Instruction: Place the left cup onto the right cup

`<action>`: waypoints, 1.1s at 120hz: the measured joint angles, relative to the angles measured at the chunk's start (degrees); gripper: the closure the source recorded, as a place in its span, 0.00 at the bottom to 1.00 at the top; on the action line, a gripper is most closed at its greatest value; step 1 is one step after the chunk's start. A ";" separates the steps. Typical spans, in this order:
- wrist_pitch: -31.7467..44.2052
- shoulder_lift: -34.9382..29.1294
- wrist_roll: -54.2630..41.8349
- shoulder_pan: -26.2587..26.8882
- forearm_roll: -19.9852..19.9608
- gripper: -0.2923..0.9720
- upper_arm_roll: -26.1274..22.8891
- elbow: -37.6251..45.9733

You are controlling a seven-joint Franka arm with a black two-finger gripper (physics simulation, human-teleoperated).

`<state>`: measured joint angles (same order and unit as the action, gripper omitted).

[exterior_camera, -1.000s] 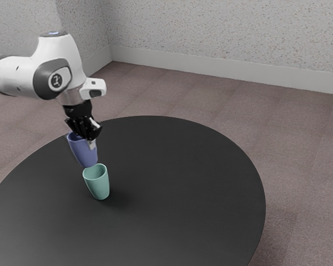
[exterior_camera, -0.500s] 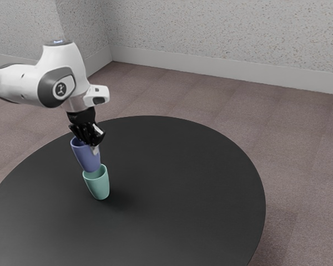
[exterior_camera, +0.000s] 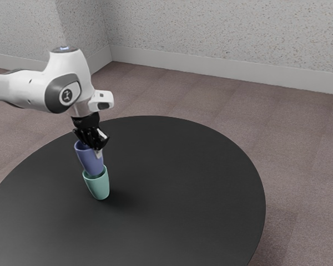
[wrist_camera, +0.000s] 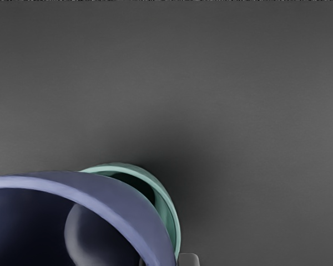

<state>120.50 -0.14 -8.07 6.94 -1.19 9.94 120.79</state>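
Gripper (exterior_camera: pixel 94 144) clamps blue cup (exterior_camera: pixel 90 160) rim; base inside green cup (exterior_camera: pixel 97 187), black table (exterior_camera: pixel 188 183).

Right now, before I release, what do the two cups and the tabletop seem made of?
The blue cup looks like matte plastic: even colour, thin rim, soft shading without glints. The green cup has the same look, probably matte plastic too. The table is black, smooth, faintly satin; no grain shows, so laminate, painted wood or metal stays open.
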 joint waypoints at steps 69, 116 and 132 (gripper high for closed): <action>0.71 1.67 0.14 -0.11 0.01 0.85 -0.24 0.38; 0.72 2.10 -0.12 -0.29 -0.40 0.56 -0.26 0.44; 0.71 2.02 -0.26 -0.26 -0.46 0.41 -0.27 0.44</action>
<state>121.21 1.88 -8.33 6.68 -1.64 9.67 121.22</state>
